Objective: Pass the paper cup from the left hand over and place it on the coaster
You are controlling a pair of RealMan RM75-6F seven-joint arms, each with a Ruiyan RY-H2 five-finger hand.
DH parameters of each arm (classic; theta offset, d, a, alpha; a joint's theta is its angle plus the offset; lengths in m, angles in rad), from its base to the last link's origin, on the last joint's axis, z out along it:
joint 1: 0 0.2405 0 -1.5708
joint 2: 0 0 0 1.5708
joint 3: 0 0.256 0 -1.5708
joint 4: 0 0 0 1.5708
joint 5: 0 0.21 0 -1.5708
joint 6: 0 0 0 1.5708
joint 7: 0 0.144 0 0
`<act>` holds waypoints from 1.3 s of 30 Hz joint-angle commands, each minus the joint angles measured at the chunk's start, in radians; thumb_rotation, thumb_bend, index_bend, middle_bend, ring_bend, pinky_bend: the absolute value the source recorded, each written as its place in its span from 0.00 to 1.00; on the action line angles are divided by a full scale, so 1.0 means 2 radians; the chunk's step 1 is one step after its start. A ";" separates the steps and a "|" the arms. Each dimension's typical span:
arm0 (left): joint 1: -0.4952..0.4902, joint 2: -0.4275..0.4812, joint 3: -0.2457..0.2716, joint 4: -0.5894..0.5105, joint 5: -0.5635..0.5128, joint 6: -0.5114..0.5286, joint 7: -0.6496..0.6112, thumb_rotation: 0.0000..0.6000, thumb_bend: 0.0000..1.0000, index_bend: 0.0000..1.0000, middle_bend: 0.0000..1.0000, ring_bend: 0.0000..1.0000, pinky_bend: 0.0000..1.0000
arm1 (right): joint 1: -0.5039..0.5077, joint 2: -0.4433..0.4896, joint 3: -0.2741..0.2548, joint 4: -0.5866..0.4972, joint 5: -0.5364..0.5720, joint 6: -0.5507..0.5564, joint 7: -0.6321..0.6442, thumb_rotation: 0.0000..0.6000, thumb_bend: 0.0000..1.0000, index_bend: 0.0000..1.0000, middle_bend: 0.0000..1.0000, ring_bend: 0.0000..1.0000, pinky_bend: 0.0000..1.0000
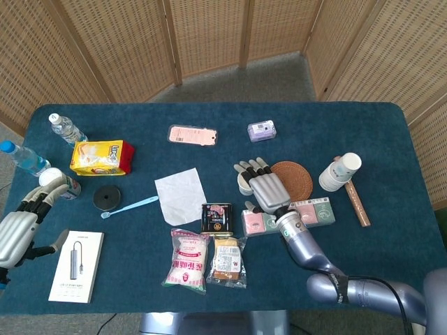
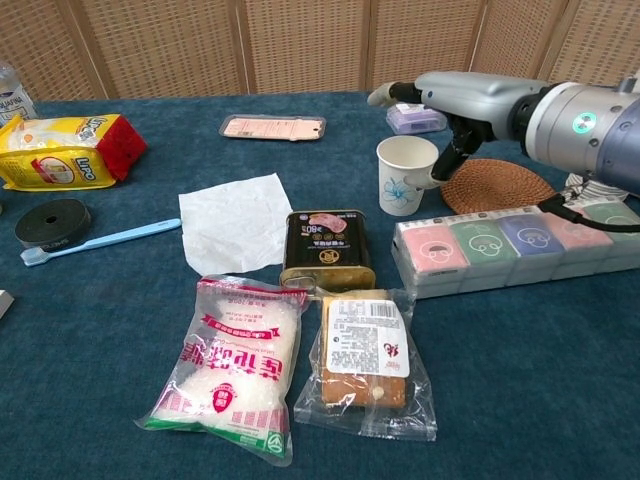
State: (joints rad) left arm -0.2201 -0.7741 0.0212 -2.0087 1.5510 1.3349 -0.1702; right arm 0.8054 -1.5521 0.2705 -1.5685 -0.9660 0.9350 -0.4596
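A white paper cup with a blue flower print stands upright on the blue table, just left of the round woven coaster. My right hand hangs over the cup with its fingers stretched out to the left above the rim. Its thumb reaches down to the cup's right side, and nothing is gripped. In the head view the right hand covers most of the cup, and the coaster lies bare beside it. My left hand is open at the table's near left edge, holding nothing.
A row of tissue packs lies in front of the coaster and a black tin in front of the cup. A stack of paper cups stands right of the coaster. A napkin, purple box and food bags lie around.
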 commanded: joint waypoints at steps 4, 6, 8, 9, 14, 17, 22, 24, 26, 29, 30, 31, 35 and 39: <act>0.013 0.000 0.017 -0.027 -0.004 -0.013 0.069 1.00 0.46 0.00 0.00 0.00 0.00 | 0.021 -0.024 -0.008 0.045 0.016 -0.015 -0.010 1.00 0.36 0.00 0.00 0.00 0.00; 0.015 -0.002 0.018 -0.027 -0.001 -0.011 0.070 1.00 0.46 0.00 0.00 0.00 0.00 | 0.026 -0.027 -0.008 0.057 0.022 -0.023 -0.007 1.00 0.36 0.00 0.00 0.00 0.00; 0.017 -0.005 0.019 -0.024 0.001 -0.011 0.071 1.00 0.46 0.00 0.00 0.00 0.00 | 0.029 -0.029 -0.008 0.064 0.027 -0.027 -0.006 1.00 0.36 0.00 0.00 0.00 0.00; 0.018 -0.006 0.019 -0.023 0.001 -0.011 0.071 1.00 0.46 0.00 0.00 0.00 0.00 | 0.031 -0.030 -0.007 0.067 0.030 -0.028 -0.006 1.00 0.36 0.00 0.00 0.00 0.00; 0.020 -0.010 0.020 -0.020 0.000 -0.013 0.068 1.00 0.46 0.00 0.00 0.00 0.00 | 0.043 -0.033 -0.009 0.082 0.044 -0.041 -0.011 1.00 0.36 0.00 0.00 0.00 0.00; 0.022 -0.011 0.021 -0.017 0.000 -0.013 0.065 1.00 0.46 0.00 0.00 0.00 0.00 | 0.050 -0.035 -0.007 0.090 0.055 -0.047 -0.010 1.00 0.36 0.00 0.00 0.00 0.00; 0.023 -0.014 0.021 -0.012 -0.002 -0.017 0.059 1.00 0.46 0.00 0.00 0.00 0.00 | 0.059 -0.040 -0.007 0.099 0.060 -0.049 -0.011 1.00 0.36 0.00 0.00 0.00 0.00; 0.022 -0.015 0.021 -0.010 -0.002 -0.019 0.057 1.00 0.46 0.00 0.00 0.00 0.00 | 0.063 -0.044 -0.010 0.105 0.063 -0.049 -0.016 1.00 0.36 0.00 0.00 0.00 0.00; 0.022 -0.016 0.022 -0.009 -0.002 -0.021 0.056 1.00 0.46 0.00 0.00 0.00 0.00 | 0.066 -0.046 -0.012 0.109 0.066 -0.048 -0.021 1.00 0.36 0.00 0.00 0.00 0.00; 0.023 -0.016 0.021 -0.007 -0.004 -0.022 0.048 1.00 0.46 0.00 0.00 0.00 0.00 | 0.068 -0.048 -0.007 0.106 0.080 -0.054 -0.013 1.00 0.37 0.00 0.00 0.00 0.09; 0.023 -0.016 0.021 -0.005 -0.005 -0.022 0.044 1.00 0.46 0.00 0.00 0.00 0.00 | 0.069 -0.049 -0.007 0.107 0.080 -0.052 -0.011 1.00 0.37 0.00 0.00 0.00 0.12; 0.023 -0.016 0.020 -0.004 -0.006 -0.022 0.042 1.00 0.46 0.00 0.00 0.00 0.00 | 0.070 -0.050 -0.008 0.108 0.078 -0.051 -0.011 1.00 0.37 0.01 0.00 0.00 0.16; 0.023 -0.016 0.021 -0.004 -0.005 -0.025 0.042 1.00 0.46 0.00 0.00 0.00 0.00 | 0.075 -0.055 -0.008 0.113 0.077 -0.049 -0.011 1.00 0.37 0.07 0.01 0.00 0.26; 0.023 -0.016 0.023 -0.003 -0.001 -0.028 0.039 1.00 0.46 0.00 0.00 0.00 0.00 | 0.080 -0.058 -0.008 0.121 0.079 -0.050 -0.012 1.00 0.38 0.13 0.06 0.05 0.34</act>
State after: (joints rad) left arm -0.1742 -0.8056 0.0674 -2.0152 1.5482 1.2801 -0.0911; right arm 0.9633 -1.6669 0.2544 -1.3293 -0.8104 0.8373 -0.4817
